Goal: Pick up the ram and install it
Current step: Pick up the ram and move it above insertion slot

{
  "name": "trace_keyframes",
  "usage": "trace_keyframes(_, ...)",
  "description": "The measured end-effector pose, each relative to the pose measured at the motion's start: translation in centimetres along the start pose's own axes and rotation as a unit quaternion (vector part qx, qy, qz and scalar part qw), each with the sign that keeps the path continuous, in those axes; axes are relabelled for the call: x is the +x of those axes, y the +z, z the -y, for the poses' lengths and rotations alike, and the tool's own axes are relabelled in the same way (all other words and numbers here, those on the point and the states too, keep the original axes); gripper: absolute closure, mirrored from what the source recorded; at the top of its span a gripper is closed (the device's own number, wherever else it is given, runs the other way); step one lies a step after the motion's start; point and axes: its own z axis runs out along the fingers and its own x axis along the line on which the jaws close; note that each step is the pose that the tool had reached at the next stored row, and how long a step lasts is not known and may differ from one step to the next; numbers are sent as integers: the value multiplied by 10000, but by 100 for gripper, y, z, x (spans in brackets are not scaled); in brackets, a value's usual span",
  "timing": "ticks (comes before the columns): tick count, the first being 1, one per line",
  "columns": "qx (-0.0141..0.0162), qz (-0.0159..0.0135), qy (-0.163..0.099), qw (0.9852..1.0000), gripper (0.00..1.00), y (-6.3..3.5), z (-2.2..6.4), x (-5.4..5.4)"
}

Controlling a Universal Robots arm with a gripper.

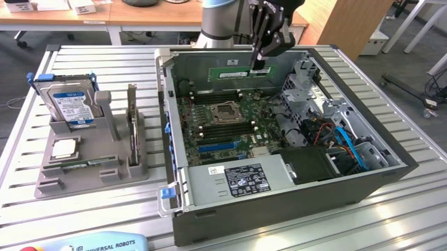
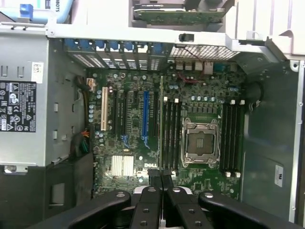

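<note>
**Robot arm holding a memory stick over an open computer**

The gripper (image 1: 258, 65) is pinching the ram (image 1: 234, 73) between fingers that are almost fully closed. It is hanging over the far part of an open computer case (image 1: 279, 209), clear of the motherboard (image 1: 209, 125) below.

In the wrist view the gripper (image 2: 162, 179) is showing the ram (image 2: 161, 124) edge-on. The stick is lining up roughly with the long memory slots (image 2: 171, 133) just beside the empty processor socket (image 2: 200, 140).

The ram is showing as a thin, narrow green board. From the side it is reading as a slim green strip with dark patches along it.

It is probably very light and stiff, yet fragile. A twist or a crooked push could crack it or harm the slot. The top edge looks like the safest place to grip, well away from the contact edge and the chips.

A gray holder (image 1: 91, 178) is sitting on the table at the exterior view's left. A second, similar stick (image 1: 77, 166) is lying in it.
</note>
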Motion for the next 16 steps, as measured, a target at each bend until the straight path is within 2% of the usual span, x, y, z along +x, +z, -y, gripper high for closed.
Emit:
trace_keyframes(4,0,0,0,10000,88,11,3,-105)
trace_keyframes(9,0,0,0,10000,88,21,5,-183)
trace_keyframes(14,1,1,0,10000,88,24,5,-189)
trace_keyframes(16,0,0,0,10000,88,56,6,-188)
